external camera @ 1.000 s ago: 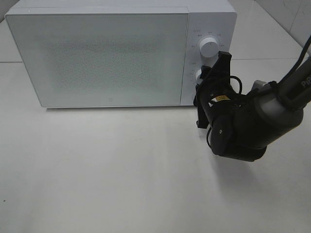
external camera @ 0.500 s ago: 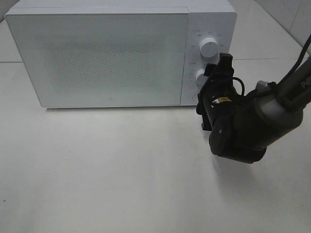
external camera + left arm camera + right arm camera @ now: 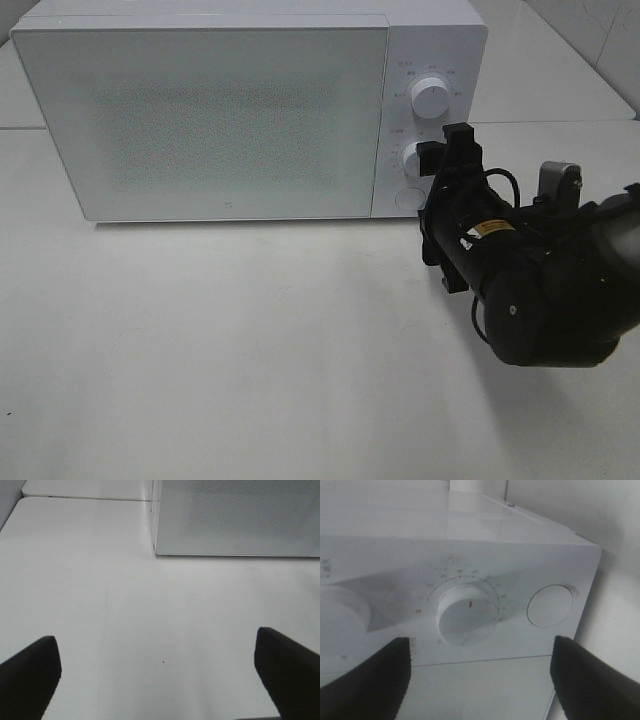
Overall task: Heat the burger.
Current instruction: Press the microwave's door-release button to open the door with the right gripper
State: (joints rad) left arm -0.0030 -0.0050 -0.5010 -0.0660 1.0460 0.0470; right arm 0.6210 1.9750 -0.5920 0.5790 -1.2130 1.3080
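The burger is out of view; the white microwave (image 3: 220,110) has its frosted door shut. My right gripper (image 3: 440,203) is open and empty, just in front of the control panel. In the right wrist view its dark fingers (image 3: 370,680) stand on either side of the lower dial (image 3: 465,617) without touching it. The lower dial (image 3: 413,158) has a red mark on it. My left gripper (image 3: 160,680) is open and empty over the bare white table (image 3: 150,615), in front of the microwave's (image 3: 240,515) left corner.
The upper dial (image 3: 430,98) and the round door button (image 3: 407,198) are on the same panel; the button also shows in the right wrist view (image 3: 550,606). The right arm's bulky black body (image 3: 545,300) hangs over the table right of the microwave.
My right gripper was at the lower dial; it has drawn back from the panel to the right. The arm's body has shifted right and lower. The microwave has not moved.
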